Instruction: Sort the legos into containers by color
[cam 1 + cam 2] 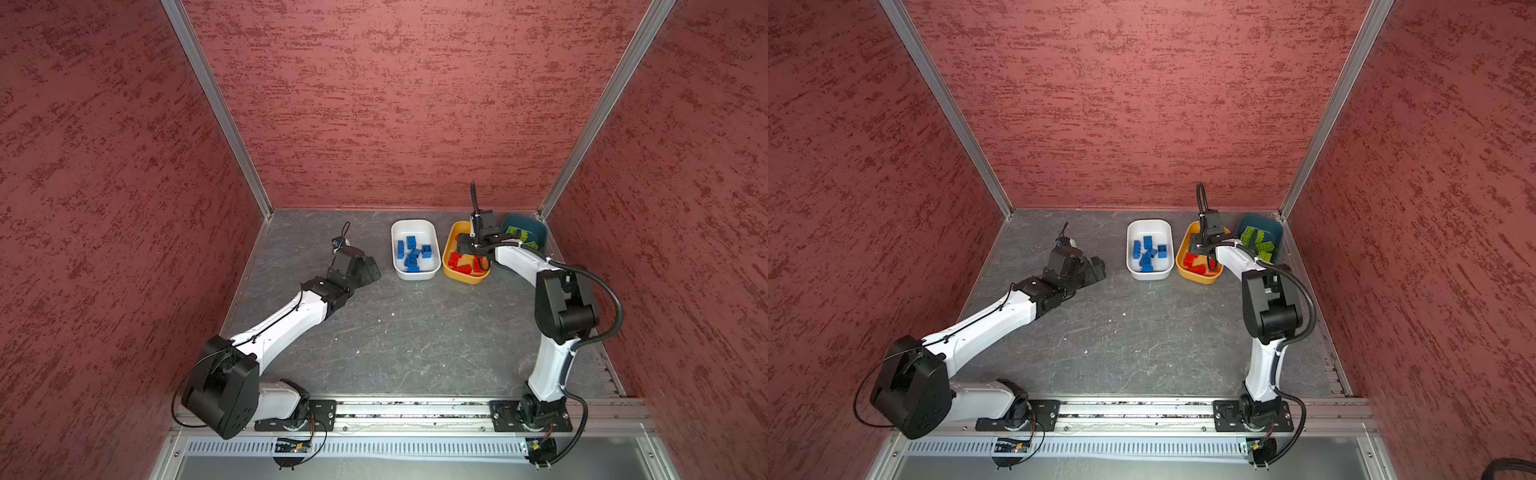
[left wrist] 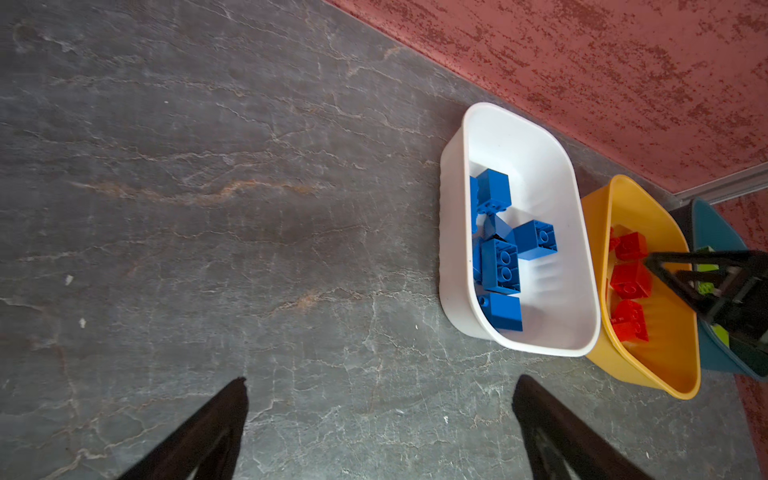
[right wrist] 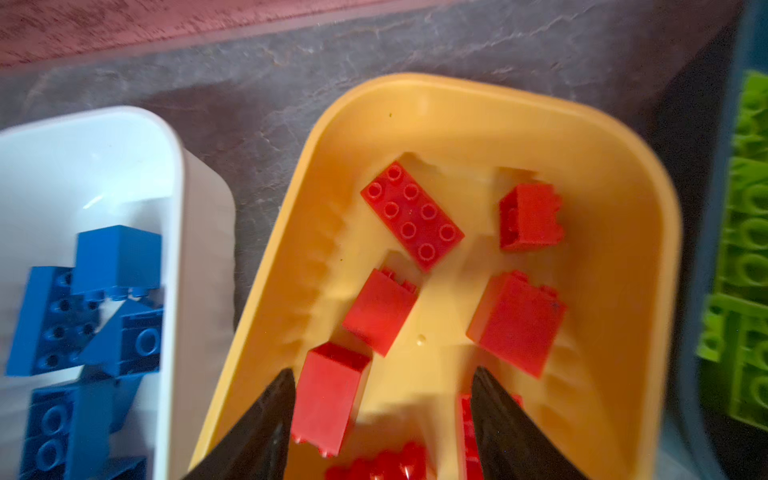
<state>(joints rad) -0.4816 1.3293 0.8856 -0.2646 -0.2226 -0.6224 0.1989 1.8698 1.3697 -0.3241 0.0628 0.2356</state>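
Note:
Three containers stand in a row at the back of the table. The white tub [image 1: 413,223] [image 1: 1149,222] holds several blue legos [image 1: 411,251] [image 2: 500,266]. Red legos [image 1: 463,262] [image 3: 411,216] lie in the yellow-orange tub [image 1: 451,268] [image 3: 457,108]. Lime green legos [image 1: 1258,243] fill the teal tub [image 1: 537,232]. My right gripper [image 1: 467,246] [image 3: 382,372] hangs over the yellow tub, open. No brick sits between its fingers. My left gripper [image 1: 372,270] [image 2: 378,380] is open wide over bare table, left of the white tub.
Red textured walls close in the table on three sides, and the teal tub sits in the back right corner. A metal rail [image 1: 415,409] with both arm bases runs along the front edge. The grey stone-patterned tabletop [image 1: 415,332] carries no loose bricks.

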